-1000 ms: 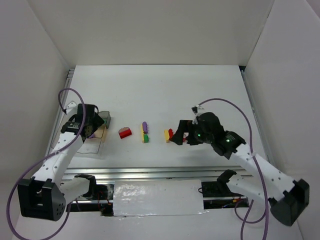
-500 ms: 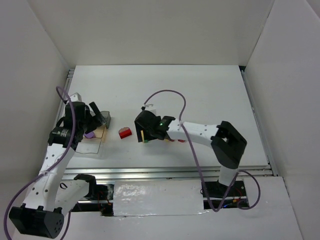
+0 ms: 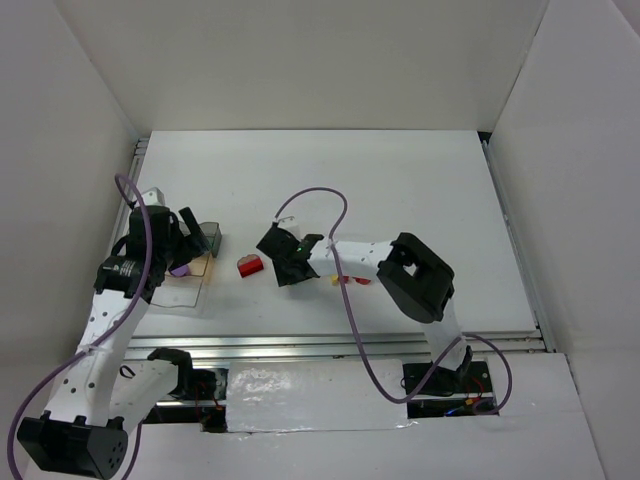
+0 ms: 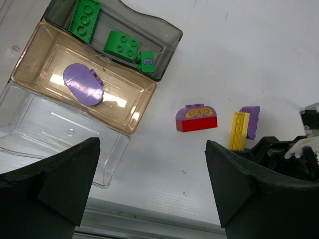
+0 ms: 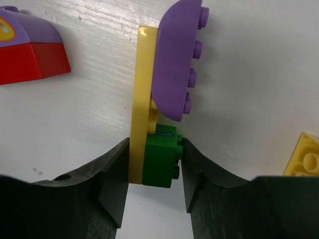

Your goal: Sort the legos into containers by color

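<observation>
The top external view looks down from above and behind the near edge, far enough back to take in the whole table (image 3: 420, 180). The left wrist view looks down from moderate height near the left edge, with the left fingers (image 4: 55, 184) in its bottom corners. The right wrist view sits very close over the table's middle, with the right fingers (image 5: 109, 189) along its bottom. All three share the red-and-purple piece (image 3: 250, 266), and both wrist views share the yellow, purple and green stack (image 5: 172, 74).

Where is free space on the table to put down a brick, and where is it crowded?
Free: the far half of the table, beyond the containers and the right gripper; its right side, past the yellow and red pieces; the clear tray, which holds nothing. Crowded: near the red-and-purple piece, where the right gripper clamps the stack.
</observation>
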Motion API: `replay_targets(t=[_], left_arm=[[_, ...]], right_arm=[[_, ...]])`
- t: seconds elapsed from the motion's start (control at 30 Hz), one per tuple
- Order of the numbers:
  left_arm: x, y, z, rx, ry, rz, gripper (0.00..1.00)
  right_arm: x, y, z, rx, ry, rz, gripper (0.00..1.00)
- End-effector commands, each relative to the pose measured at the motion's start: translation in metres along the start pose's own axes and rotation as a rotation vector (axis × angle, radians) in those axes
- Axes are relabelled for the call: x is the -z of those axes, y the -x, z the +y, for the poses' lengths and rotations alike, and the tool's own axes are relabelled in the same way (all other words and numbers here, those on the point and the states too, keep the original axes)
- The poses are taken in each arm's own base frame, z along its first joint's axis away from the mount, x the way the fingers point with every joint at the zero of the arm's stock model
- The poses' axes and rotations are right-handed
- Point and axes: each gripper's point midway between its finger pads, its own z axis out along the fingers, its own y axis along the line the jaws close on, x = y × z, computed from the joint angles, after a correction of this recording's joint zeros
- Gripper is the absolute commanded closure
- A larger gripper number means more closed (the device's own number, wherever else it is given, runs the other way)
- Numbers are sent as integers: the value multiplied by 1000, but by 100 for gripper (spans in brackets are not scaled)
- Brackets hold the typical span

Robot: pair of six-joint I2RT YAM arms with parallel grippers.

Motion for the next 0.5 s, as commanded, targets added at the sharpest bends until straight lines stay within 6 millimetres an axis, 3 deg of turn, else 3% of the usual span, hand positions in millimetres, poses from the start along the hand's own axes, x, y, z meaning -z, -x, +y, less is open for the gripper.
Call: replay_targets(t=[0.0, 0.03, 0.07, 0.13, 0.2, 0.23, 0.27, 0.3, 0.33, 0.37, 0.4, 0.47], left_arm=[[2, 6, 0, -24, -5, -22, 1], [3, 6, 0, -20, -5, -25, 0], [3, 6, -1, -18, -7, -26, 1], [2, 5, -3, -15, -20, -22, 0], [2, 1, -12, -6, -69, 2, 0], [3, 0, -18, 0, -97, 15, 1], [5, -5, -32, 19, -172, 47, 1], [6, -8, -41, 27, -220, 64, 0], [8, -11, -51, 33, -279, 80, 1], [11, -7, -66, 59, -354, 73, 1], [17, -20, -84, 60, -476, 136, 1], [24, -22, -110, 99, -641, 144, 2]], right_arm=[[0, 13, 4, 13, -3, -42, 56], [1, 12, 4, 18, -1, -41, 64], [9, 15, 5, 26, 15, -55, 82], [18, 13, 3, 39, 20, -85, 90], [46, 22, 15, 52, 74, -168, 100], [51, 14, 9, 64, 70, -175, 100], [76, 22, 17, 57, 122, -226, 100], [85, 24, 21, 44, 156, -253, 100], [90, 14, 17, 42, 175, -245, 100], [113, 23, 21, 11, 229, -287, 100], [119, 17, 22, 5, 254, -297, 100], [145, 24, 25, -41, 316, -335, 100]])
